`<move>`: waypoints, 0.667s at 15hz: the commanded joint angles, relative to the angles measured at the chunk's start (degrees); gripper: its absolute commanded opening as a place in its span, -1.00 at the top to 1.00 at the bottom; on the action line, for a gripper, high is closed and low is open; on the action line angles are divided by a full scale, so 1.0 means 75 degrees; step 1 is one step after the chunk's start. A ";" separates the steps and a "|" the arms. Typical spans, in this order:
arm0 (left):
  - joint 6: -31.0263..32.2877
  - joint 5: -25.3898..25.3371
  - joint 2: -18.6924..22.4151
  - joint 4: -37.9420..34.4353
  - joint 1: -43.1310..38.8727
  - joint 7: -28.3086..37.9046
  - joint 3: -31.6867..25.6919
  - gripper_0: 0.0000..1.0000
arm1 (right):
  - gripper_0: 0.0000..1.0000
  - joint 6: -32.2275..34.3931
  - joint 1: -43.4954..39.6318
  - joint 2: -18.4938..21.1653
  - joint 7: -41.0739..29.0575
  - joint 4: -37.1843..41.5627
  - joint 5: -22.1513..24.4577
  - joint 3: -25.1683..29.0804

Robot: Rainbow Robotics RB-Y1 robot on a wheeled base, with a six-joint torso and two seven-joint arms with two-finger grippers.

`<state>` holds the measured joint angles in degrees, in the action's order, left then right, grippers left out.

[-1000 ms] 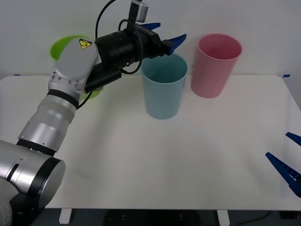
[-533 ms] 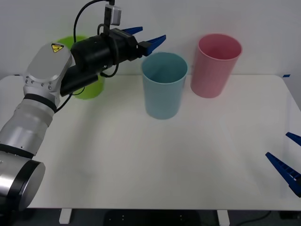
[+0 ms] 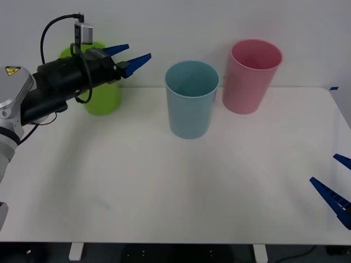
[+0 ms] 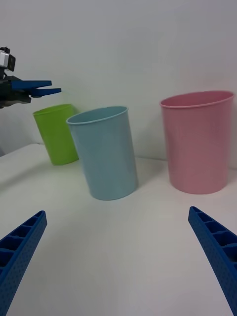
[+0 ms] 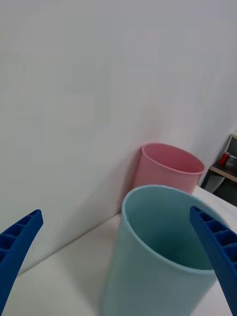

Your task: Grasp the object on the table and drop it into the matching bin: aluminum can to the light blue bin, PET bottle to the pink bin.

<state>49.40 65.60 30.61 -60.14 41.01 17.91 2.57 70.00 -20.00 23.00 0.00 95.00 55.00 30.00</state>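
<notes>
Claws first: the left gripper (image 3: 131, 56) hangs in the air with its fingers apart and nothing between them. Just beside it stands a lime green bin (image 3: 101, 96). Farther right are the light blue bin (image 3: 191, 98) and pink bin (image 3: 252, 76) on the table (image 3: 164, 186). The right gripper (image 3: 337, 189) waits well above the table, fingers apart. I cannot tell where the can is.

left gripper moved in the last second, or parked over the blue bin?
Yes. The open, empty left gripper has pulled back toward the robot's left, from above the light blue bin to in front of the green bin. The bins stayed put.
</notes>
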 commanded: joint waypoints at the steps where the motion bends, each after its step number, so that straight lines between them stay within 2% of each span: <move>1: 0.0784 -0.0005 0.0020 0.0003 -0.0488 -0.0373 -0.0683 -1.00 | -1.00 0.0000 0.0000 0.0000 0.0000 0.0000 0.0000 0.0000; 4: 0.1499 0.0030 0.0032 0.0003 -0.0980 -0.1053 -0.1292 -1.00 | -1.00 0.0000 0.0000 0.0000 0.0000 0.0000 0.0000 0.0000; 7: 0.2460 0.0757 0.0055 -0.0407 -0.1437 -0.1100 -0.2194 -1.00 | -1.00 0.0000 0.0000 0.0000 0.0000 0.0000 0.0000 0.0000; 10: 0.3128 0.1284 0.0055 -0.1321 -0.2094 -0.0982 -0.2792 -1.00 | -1.00 0.0000 0.0000 0.0000 0.0000 0.0000 0.0000 0.0000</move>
<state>71.79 74.34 31.03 -68.26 26.49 10.28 -17.37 70.00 -20.00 23.00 0.00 95.00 55.00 30.00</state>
